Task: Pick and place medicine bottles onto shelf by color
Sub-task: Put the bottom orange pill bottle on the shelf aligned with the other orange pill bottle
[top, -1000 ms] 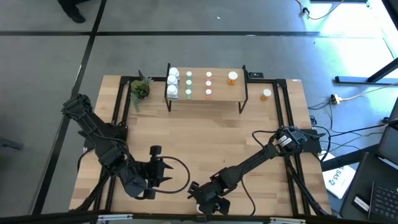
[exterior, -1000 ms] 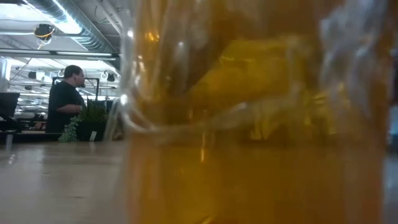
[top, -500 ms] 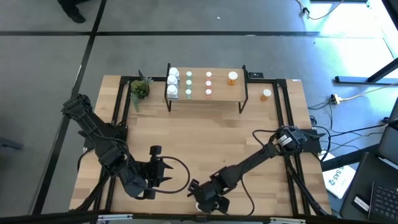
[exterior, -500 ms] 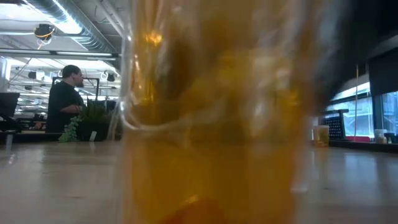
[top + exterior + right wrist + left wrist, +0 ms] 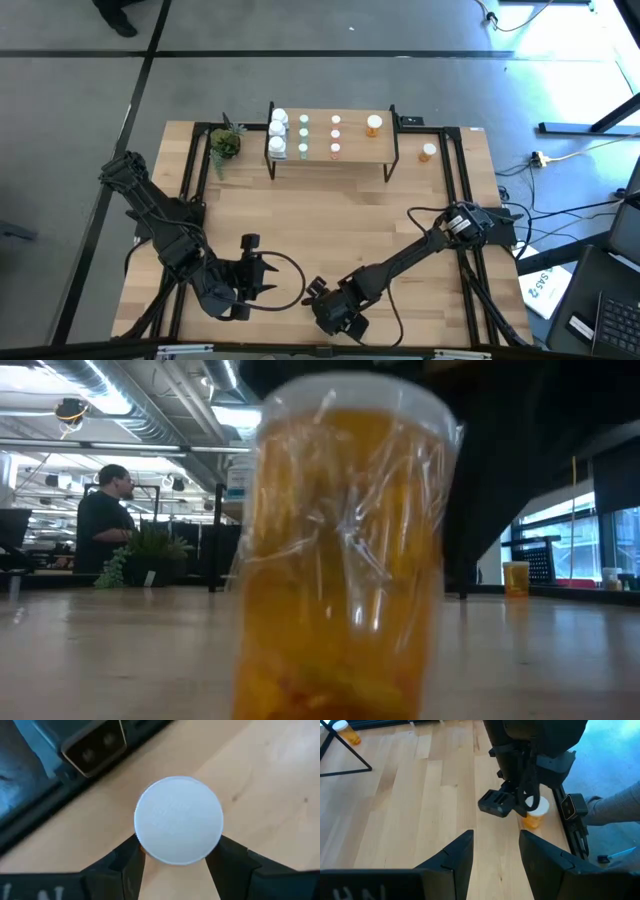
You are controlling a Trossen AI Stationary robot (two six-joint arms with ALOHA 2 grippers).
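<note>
Hanging low at the near edge of the bench (image 5: pixel 330 225), the right claw (image 5: pixel 335 318) has its two fingers (image 5: pixel 125 862) pressed against the white cap of an orange bottle (image 5: pixel 179 820), so it's gripping that one. From the left wrist camera you can see the same orange bottle (image 5: pixel 535 814) tucked under the right claw (image 5: pixel 512 806), standing on the wood right by the bench's edge. The low camera has the orange bottle (image 5: pixel 340 550) filling most of the frame, upright.

The left claw (image 5: pixel 262 275) sits a bit to the left of that, near the front of the bench too, fingers (image 5: pixel 455 857) apart with nothing between them.

Over at the far side, the shelf (image 5: pixel 352 152) already carries white bottles (image 5: pixel 278 133) at its left end, then pale green bottles (image 5: pixel 303 135), pink-red bottles (image 5: pixel 335 135) and one orange bottle on the shelf (image 5: pixel 373 124). Another loose orange bottle (image 5: pixel 428 152) stands on the bench just right of the shelf. A small potted plant (image 5: pixel 225 142) is off the shelf's left end.
</note>
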